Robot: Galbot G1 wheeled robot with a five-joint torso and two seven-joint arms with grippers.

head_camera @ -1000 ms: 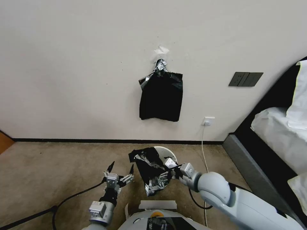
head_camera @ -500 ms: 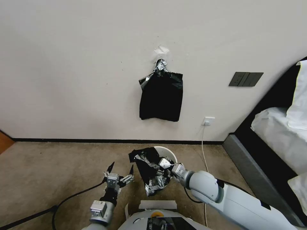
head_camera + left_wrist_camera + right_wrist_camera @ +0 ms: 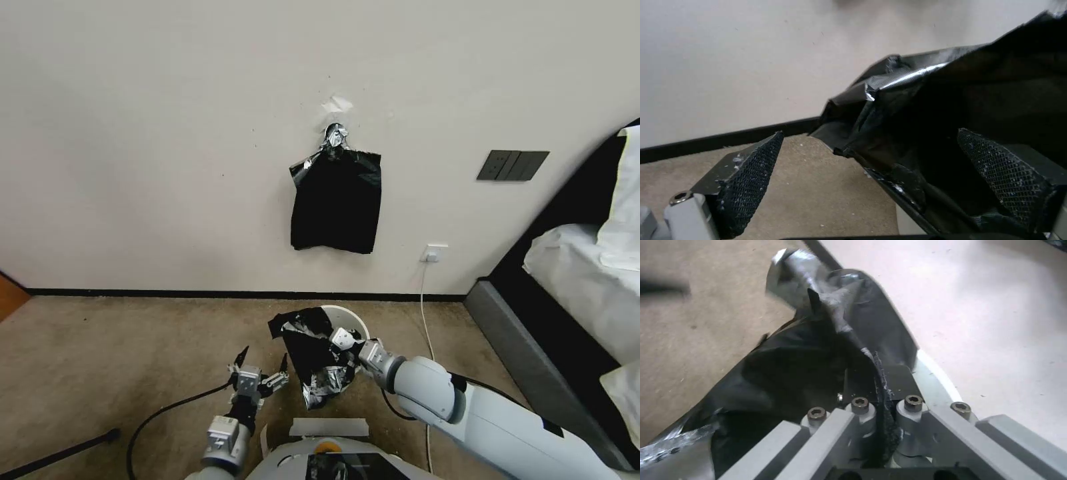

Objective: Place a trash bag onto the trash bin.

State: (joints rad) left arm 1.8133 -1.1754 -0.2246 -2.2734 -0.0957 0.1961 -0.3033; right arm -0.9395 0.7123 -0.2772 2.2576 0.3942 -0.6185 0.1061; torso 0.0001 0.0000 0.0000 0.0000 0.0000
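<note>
The trash bag, black and crinkly with silvery glints, hangs over the near left side of the trash bin, whose cream rim shows behind it. My right gripper is shut on the bag's fold; in the right wrist view the right gripper pinches the trash bag beside the trash bin rim. My left gripper stands open just left of the bag. In the left wrist view the left gripper frames the trash bag edge between its mesh pads.
A flat bundle of black bags hangs on the wall above. A bed with a grey base fills the right side. A white cable drops from a socket behind the bin. A black cable crosses the carpet at left.
My left gripper has shifted right and lower, closer to the bag's edge. My right gripper has moved slightly left and just shut on the bag.
</note>
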